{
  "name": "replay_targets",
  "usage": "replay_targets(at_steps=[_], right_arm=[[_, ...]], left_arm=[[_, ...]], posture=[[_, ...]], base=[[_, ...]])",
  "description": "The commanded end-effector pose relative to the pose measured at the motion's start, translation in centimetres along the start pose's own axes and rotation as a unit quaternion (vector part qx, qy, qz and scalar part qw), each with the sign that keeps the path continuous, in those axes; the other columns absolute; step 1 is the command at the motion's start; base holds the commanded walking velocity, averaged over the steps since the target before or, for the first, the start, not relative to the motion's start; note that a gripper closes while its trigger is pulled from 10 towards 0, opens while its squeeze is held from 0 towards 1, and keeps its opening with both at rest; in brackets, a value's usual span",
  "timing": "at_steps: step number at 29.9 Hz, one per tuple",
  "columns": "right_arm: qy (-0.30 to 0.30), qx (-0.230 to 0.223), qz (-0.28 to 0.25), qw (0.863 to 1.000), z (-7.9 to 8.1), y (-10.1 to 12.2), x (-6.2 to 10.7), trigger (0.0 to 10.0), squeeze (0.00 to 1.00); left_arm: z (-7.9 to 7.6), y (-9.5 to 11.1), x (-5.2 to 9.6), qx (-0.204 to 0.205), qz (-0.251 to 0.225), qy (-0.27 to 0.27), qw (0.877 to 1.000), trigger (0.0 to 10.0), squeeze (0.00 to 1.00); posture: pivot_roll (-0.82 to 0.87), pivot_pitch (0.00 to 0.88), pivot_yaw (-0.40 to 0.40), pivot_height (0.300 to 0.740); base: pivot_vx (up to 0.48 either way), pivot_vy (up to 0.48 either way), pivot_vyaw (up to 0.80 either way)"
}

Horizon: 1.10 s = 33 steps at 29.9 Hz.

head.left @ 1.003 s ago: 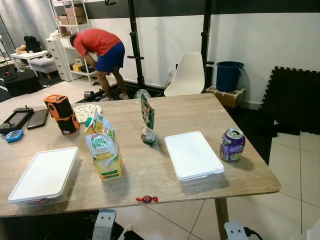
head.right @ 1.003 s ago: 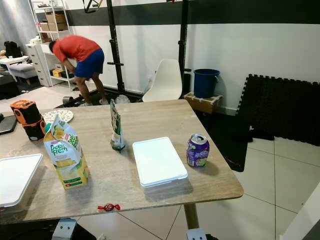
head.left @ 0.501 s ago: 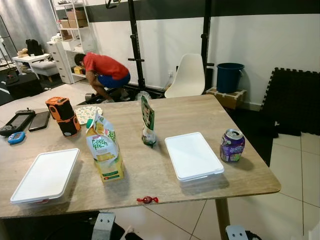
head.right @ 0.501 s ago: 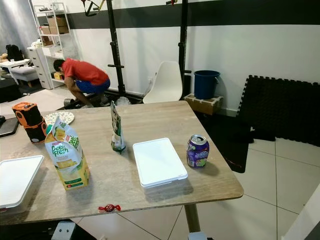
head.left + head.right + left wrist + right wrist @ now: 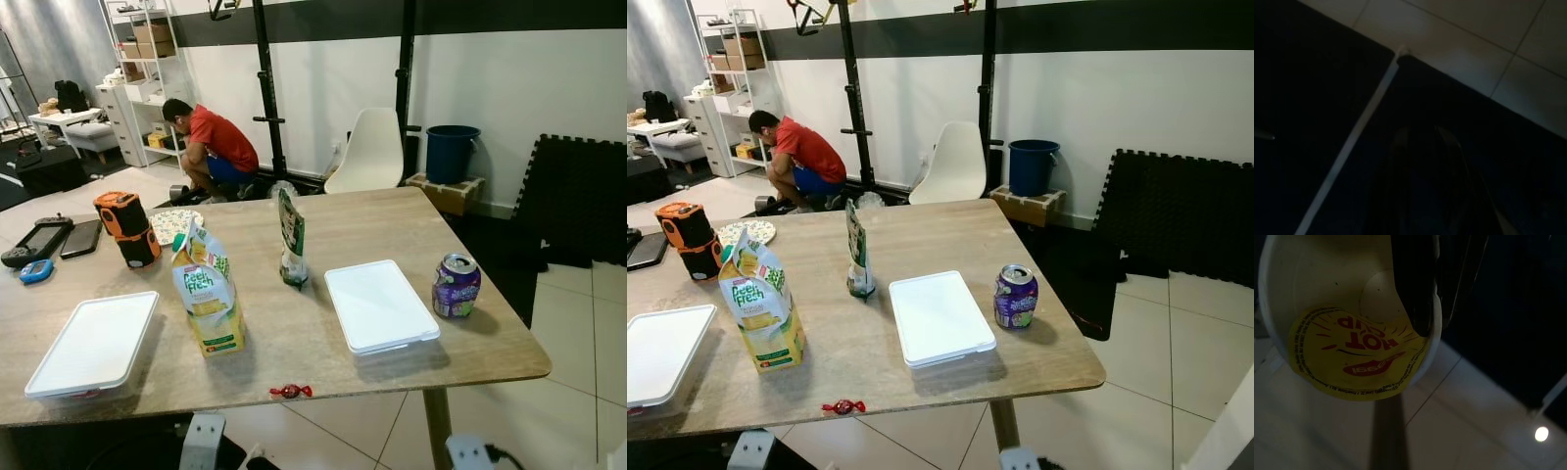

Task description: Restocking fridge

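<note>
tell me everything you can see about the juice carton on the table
The juice carton is a tall gable-top pack, mostly yellow and white with green lettering and fruit pictures, seemingly coated cardboard. Its top looks crumpled and leans a little, with a small green cap near the peak. It stands upright on the wooden table, toward the near edge, between the two flat white lidded containers, the left one and the right one. Nothing but the tabletop touches it; a red wrapped candy lies nearby.
</note>
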State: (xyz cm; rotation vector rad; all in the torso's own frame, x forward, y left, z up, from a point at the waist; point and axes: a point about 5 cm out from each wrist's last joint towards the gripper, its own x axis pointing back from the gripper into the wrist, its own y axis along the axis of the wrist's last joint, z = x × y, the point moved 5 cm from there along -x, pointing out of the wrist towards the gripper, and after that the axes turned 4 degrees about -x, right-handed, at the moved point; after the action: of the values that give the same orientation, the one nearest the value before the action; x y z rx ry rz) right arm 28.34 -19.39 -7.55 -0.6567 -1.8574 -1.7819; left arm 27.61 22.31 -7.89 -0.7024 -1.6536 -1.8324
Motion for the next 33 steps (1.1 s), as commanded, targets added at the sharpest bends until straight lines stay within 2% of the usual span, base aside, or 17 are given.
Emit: replay_targets(at_steps=[1,4,5,6,8,10,17,26,29,31,33], right_arm=[[-0.002,-0.010,-0.010,1.000,0.0,0.5,-0.1,10.0,0.00],[-0.004,-0.010,-0.007,1.000,-0.1,0.2,0.0,10.0,0.00],[0.000,0.000,0.007,1.000,0.2,-1.0,0.3,10.0,0.00],[0.000,0.000,0.007,1.000,0.2,-1.0,0.3,10.0,0.00],[0.014,0.024,0.036,0.999,0.8,-3.5,0.9,10.0,0.00],[0.022,0.034,0.048,0.998,1.2,-4.6,1.3,10.0,0.00],[0.028,0.050,0.047,0.997,1.2,-4.2,1.2,10.0,0.00],[0.027,0.051,0.025,0.998,1.0,-2.5,0.7,10.0,0.00],[0.028,0.055,0.020,0.998,1.0,-2.0,0.5,10.0,0.00],[0.025,0.048,0.005,0.999,0.9,-0.9,0.3,10.0,0.00],[0.025,0.046,0.002,0.999,0.9,-0.7,0.2,10.0,0.00]], left_arm=[[0.7,2.7,-0.2,0.006,-0.038,0.009,0.999,10.0,0.00],[0.6,1.7,-0.1,0.001,-0.026,0.006,1.000,10.0,0.00],[0.5,-0.1,0.1,-0.008,-0.004,0.003,1.000,10.0,0.00],[0.5,-0.1,0.1,-0.008,-0.004,0.003,1.000,10.0,0.00],[0.5,-3.7,0.8,-0.008,0.035,0.004,0.999,10.0,0.00],[0.5,-5.1,1.2,-0.001,0.049,0.006,0.999,10.0,0.00],[0.6,-5.4,1.3,0.001,0.053,0.011,0.999,10.0,0.00],[1.4,-4.9,1.2,0.033,0.046,0.025,0.998,10.0,0.00],[1.8,-3.9,1.0,0.033,0.035,0.030,0.998,10.0,0.00],[2.5,-2.4,0.8,0.041,0.014,0.035,0.998,10.0,0.00],[2.5,-2.3,0.8,0.043,0.012,0.035,0.998,10.0,0.00]], posture=[[0.01,0.007,0.071,0.740],[0.01,0.011,0.066,0.740],[0.01,0.014,0.068,0.740],[0.01,0.014,0.068,0.740],[0.02,0.024,0.063,0.740],[0.02,0.025,0.060,0.740],[0.02,0.028,0.056,0.740],[0.01,0.034,0.044,0.740],[0.01,0.037,0.042,0.740],[0.01,0.038,0.042,0.740],[0.01,0.038,0.042,0.740]], base=[[0.000,0.000,0.00],[0.000,0.000,0.00],[0.000,0.000,0.00],[0.000,0.000,0.00],[0.000,0.000,0.00],[0.000,0.000,0.00],[0.000,0.000,0.00],[0.000,0.000,0.00],[0.000,0.000,0.00],[0.000,0.000,0.00],[0.000,0.000,0.00]])
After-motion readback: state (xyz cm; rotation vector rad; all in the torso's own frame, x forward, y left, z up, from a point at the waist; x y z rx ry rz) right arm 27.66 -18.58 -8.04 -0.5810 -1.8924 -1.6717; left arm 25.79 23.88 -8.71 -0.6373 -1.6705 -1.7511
